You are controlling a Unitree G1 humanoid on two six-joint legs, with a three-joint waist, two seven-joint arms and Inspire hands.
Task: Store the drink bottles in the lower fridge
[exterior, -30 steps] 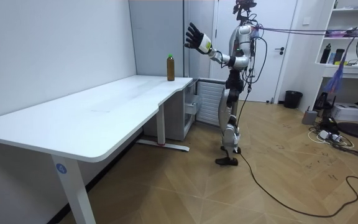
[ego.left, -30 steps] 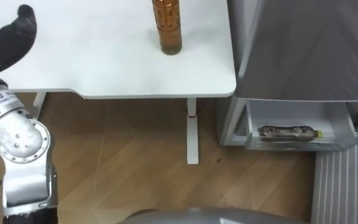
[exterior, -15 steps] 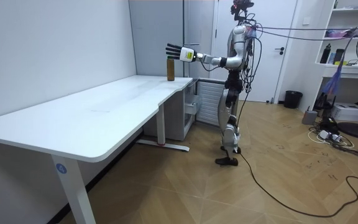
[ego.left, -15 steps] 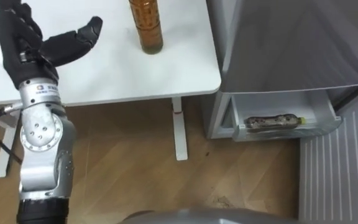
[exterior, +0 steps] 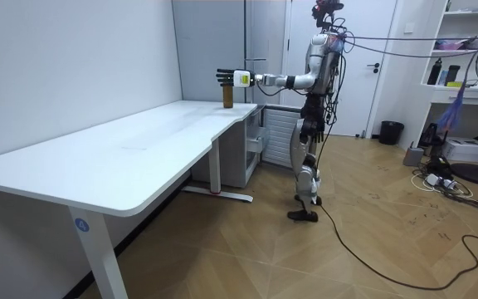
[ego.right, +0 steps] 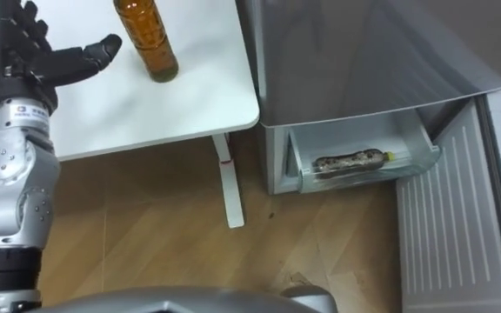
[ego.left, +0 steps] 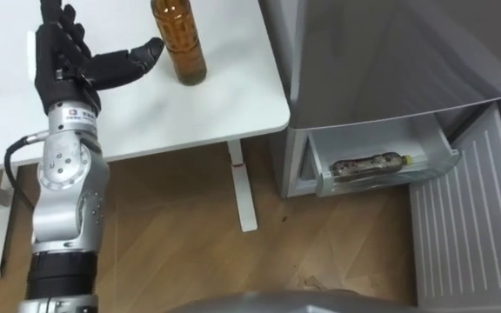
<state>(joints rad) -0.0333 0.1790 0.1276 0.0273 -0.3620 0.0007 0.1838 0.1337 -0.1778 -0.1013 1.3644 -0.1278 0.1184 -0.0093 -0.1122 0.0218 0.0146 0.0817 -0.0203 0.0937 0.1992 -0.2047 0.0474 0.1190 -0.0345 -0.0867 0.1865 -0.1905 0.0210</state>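
white is the long flat-topped table (ego.left: 233, 104), and near its corner by the fridge stands the task's thing, a tall amber plastic drink bottle (ego.left: 179, 43), upright. the robot's black left hand (ego.left: 63, 65) hovers over the table just to the bottle's left. its fingers (ego.left: 55, 26) are straight and spread wide, holding nothing. the thumb tip is just beside the bottle; whether it touches i cannot tell. to grasp well, i judge the palm should come level with the bottle's body and close evenly around it, since a nudge from one side could tip something so tall. beside the table, the tall grey fridge (ego.left: 381, 61) has its pale lower drawer (ego.left: 390, 184) pulled out. in it one dark-labelled bottle (ego.left: 368, 163) lies on its side.
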